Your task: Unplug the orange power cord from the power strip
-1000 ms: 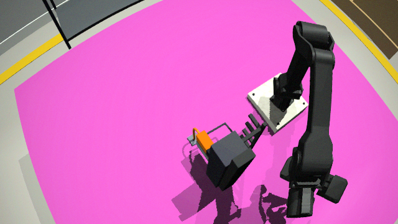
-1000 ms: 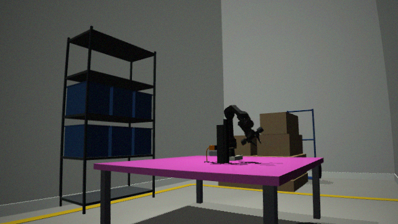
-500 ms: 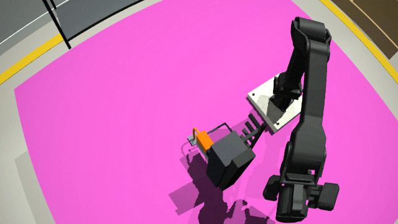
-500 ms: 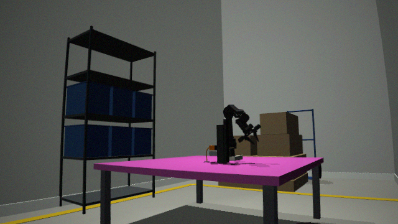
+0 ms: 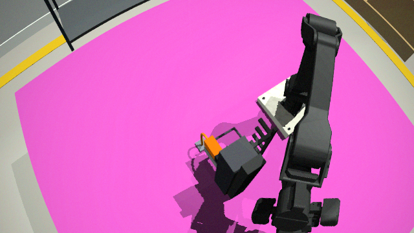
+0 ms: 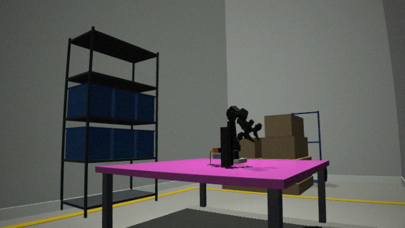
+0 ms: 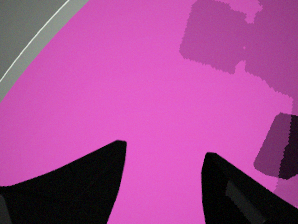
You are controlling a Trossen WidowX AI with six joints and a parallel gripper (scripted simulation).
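The orange plug [image 5: 212,147] [image 6: 216,150] sits on top of the grey power strip [image 6: 216,156], against the tall dark box. Whether it is fully seated cannot be told. Its orange cord [image 5: 202,135] [image 6: 211,158] arches out from the plug's outer end and hangs down towards the table. The dark box hides much of the strip in the top and exterior views. My gripper [image 6: 255,139] [image 7: 165,157] is partly open with nothing between its fingers. It hangs raised above the table, on the far side of the dark box from the plug, well clear of plug, cord and strip. The wrist view shows neither plug nor strip.
The tall dark box [image 5: 240,155] [image 6: 224,144] stands on the pink table [image 5: 129,97] [image 6: 177,168], between the plug and my arm. Several short black bars [image 5: 260,133] lie between the box and my arm's pale base plate [image 5: 270,100]. Shelves and cartons stand beyond the table.
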